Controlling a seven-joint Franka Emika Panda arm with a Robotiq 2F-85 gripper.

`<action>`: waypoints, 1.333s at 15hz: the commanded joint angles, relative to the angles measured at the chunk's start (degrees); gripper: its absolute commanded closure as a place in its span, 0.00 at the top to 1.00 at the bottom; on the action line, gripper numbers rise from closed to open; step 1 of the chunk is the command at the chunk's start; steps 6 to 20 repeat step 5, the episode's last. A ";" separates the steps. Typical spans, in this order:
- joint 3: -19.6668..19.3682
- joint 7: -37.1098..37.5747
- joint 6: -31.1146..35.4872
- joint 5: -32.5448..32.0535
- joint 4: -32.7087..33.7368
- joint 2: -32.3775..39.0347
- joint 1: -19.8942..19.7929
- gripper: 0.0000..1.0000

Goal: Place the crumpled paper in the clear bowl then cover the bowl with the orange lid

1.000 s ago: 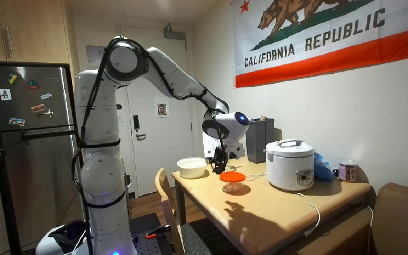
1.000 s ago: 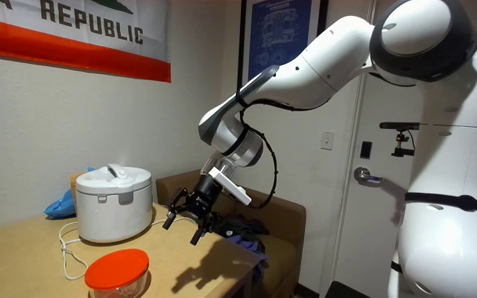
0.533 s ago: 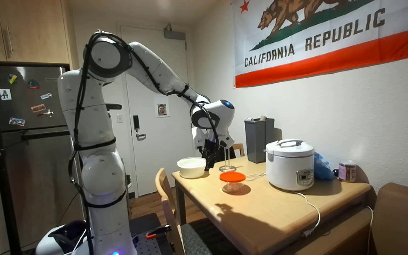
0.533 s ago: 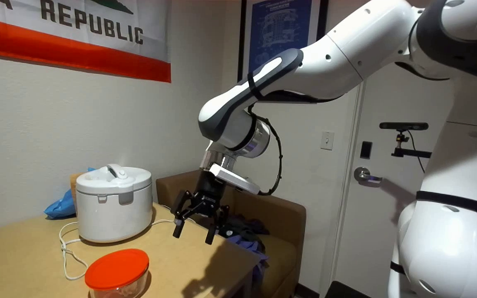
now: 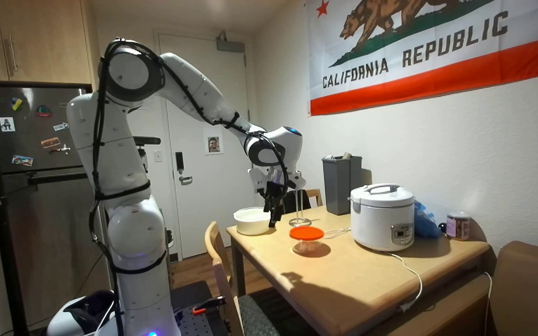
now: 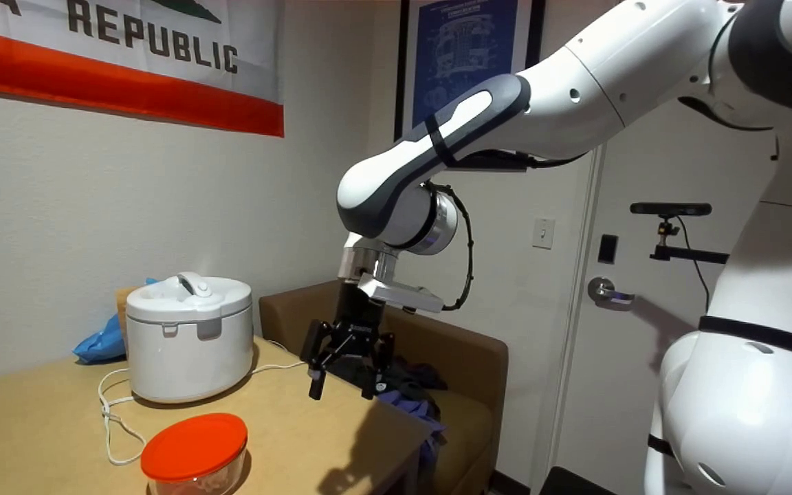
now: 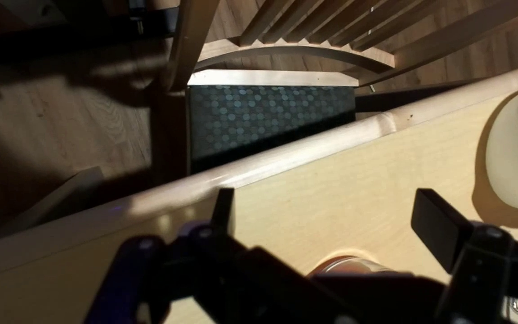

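The orange lid lies flat on top of the clear bowl on the table; in an exterior view the lid and bowl stand near the bottom edge. Faint pale shapes show through the bowl's wall; I cannot tell for sure that they are the crumpled paper. My gripper is open and empty, pointing down above the table and apart from the lidded bowl. In the wrist view the fingers are wide apart with bare table between them, and part of the clear bowl shows, mostly hidden by the gripper.
A white bowl stands near the table corner, also in the wrist view. A white rice cooker with a loose cord, a grey bin and a wire stand are on the table. A chair stands at the table's edge.
The arm has drawn back toward its base, and the gripper has moved away from the lidded bowl and turned to point more straight down. The lid and bowl have not moved.
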 commanded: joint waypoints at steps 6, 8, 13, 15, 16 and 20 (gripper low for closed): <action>-0.46 2.13 0.34 -4.33 -0.73 -1.13 0.18 1.00; -0.46 2.13 0.34 -4.33 -0.73 -1.13 0.18 1.00; -0.46 2.13 0.34 -4.33 -0.73 -1.13 0.18 1.00; -0.46 2.13 0.34 -4.33 -0.73 -1.13 0.18 1.00; -0.46 2.13 0.34 -4.33 -0.73 -1.13 0.18 1.00; -0.46 2.13 0.34 -4.33 -0.73 -1.13 0.18 1.00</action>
